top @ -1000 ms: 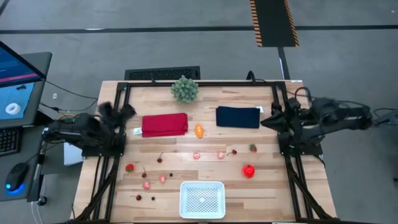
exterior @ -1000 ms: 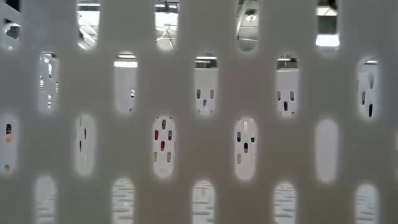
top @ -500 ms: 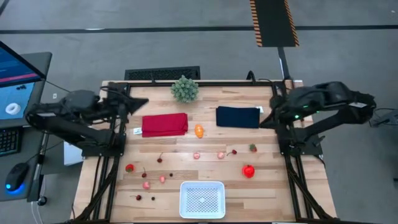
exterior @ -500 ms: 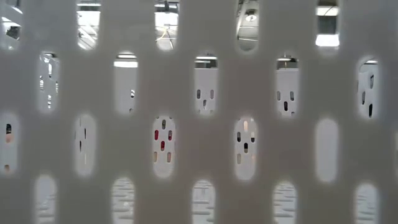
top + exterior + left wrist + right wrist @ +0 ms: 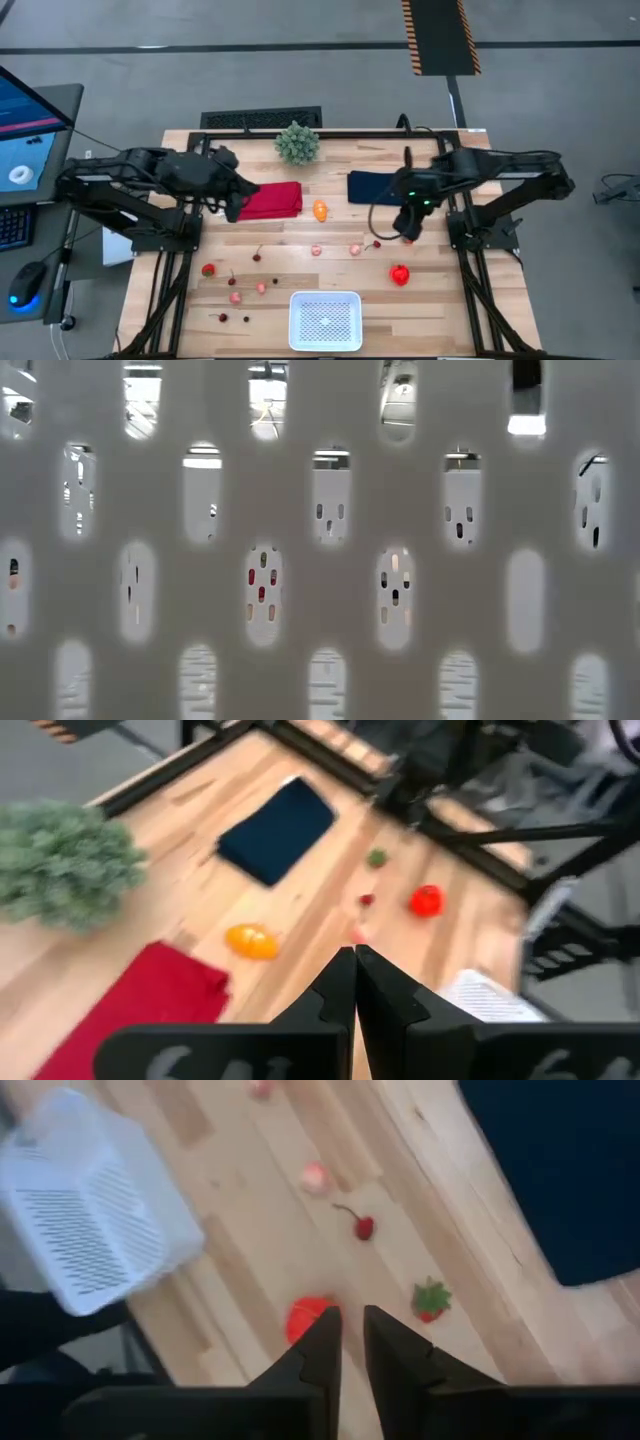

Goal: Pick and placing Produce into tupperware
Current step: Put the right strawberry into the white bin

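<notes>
The white tupperware (image 5: 325, 320) stands at the table's near edge; its mesh wall (image 5: 320, 610) fills the low view. Tiny toy fruits lie on the wood: an orange piece (image 5: 320, 211), a red pepper (image 5: 400, 274), a strawberry (image 5: 407, 237), pink pieces (image 5: 317, 250), a cherry (image 5: 375, 243), and more at the near left (image 5: 236, 297). My left gripper (image 5: 235, 205) is shut and empty over the red cloth's left end. My right gripper (image 5: 408, 225), open by a narrow gap and empty, hovers just far of the strawberry (image 5: 430, 1298) and red pepper (image 5: 305, 1315).
A red folded cloth (image 5: 268, 199) and a navy folded cloth (image 5: 382, 188) lie toward the far side, with a bushy green plant (image 5: 297, 143) at the far edge. Black frame rails run along the table's left and right edges. A monitor stands beyond the table's left edge.
Both arms have left their folded places at the table's sides and swung in toward the middle. My left gripper has gone right to the red cloth's left end. My right gripper has gone left and near, past the navy cloth toward the strawberry. No fruit has moved.
</notes>
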Available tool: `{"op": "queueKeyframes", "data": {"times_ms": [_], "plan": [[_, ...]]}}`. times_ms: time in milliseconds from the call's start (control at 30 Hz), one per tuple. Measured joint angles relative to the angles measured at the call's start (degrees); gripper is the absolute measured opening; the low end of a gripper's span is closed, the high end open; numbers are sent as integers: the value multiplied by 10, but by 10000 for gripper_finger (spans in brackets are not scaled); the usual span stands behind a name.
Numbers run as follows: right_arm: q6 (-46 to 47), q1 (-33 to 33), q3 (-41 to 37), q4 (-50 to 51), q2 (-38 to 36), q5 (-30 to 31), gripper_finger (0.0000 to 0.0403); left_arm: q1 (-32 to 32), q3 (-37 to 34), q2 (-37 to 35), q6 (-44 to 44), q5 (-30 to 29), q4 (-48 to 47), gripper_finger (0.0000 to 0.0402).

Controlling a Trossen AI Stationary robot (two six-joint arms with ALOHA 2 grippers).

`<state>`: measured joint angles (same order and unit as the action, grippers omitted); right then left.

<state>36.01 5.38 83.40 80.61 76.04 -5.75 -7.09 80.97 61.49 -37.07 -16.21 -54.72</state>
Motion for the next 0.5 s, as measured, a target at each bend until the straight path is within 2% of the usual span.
{"op": "queueKeyframes", "data": {"times_ms": [200, 333, 500], "plan": [[-15, 3, -70, 4, 37, 0, 157, 0, 0, 31, -37, -6, -21, 5], [-38, 13, -116, -17, 50, 2, 208, 1, 0, 40, -59, -8, -46, 39], [-46, 24, -167, -88, 50, 1, 226, 0, 0, 53, -75, -15, -53, 86]]}}
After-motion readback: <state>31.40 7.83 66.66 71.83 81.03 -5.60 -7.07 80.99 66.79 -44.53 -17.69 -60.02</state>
